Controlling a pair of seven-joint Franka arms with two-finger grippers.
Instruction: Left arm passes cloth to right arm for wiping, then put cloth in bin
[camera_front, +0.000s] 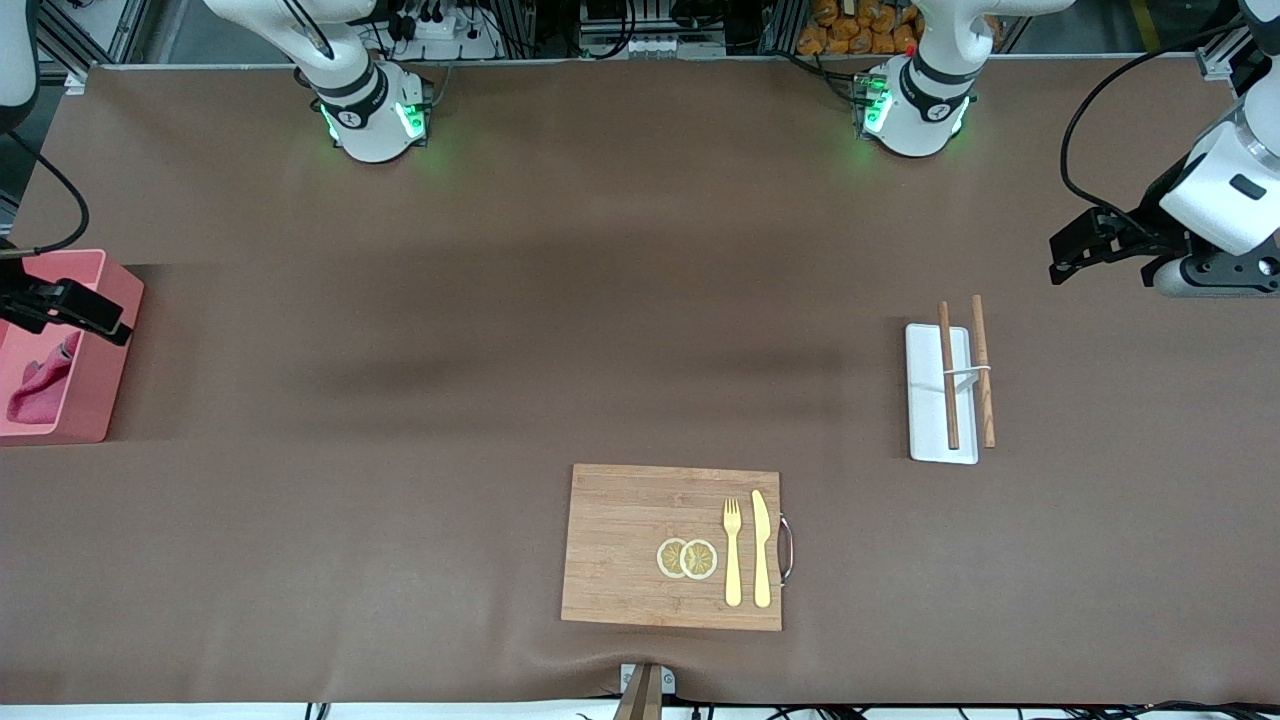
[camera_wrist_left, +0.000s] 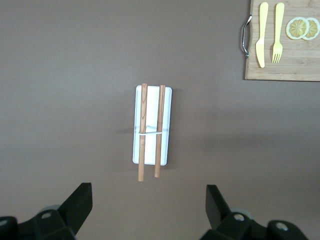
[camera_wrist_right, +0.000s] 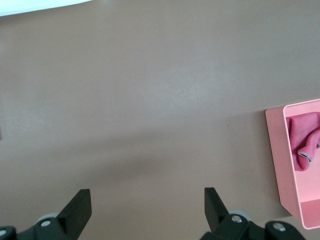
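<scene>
The dark pink-red cloth lies crumpled inside the pink bin at the right arm's end of the table. Both also show in the right wrist view, the cloth inside the bin. My right gripper hangs open and empty above the bin's rim on the side toward the table's middle, with bare table between its fingers. My left gripper is open and empty, up in the air at the left arm's end of the table, with bare table under its fingers.
A white tray with two brown chopsticks lies near the left gripper and shows in the left wrist view. A wooden cutting board near the front camera carries a fork, a knife and lemon slices.
</scene>
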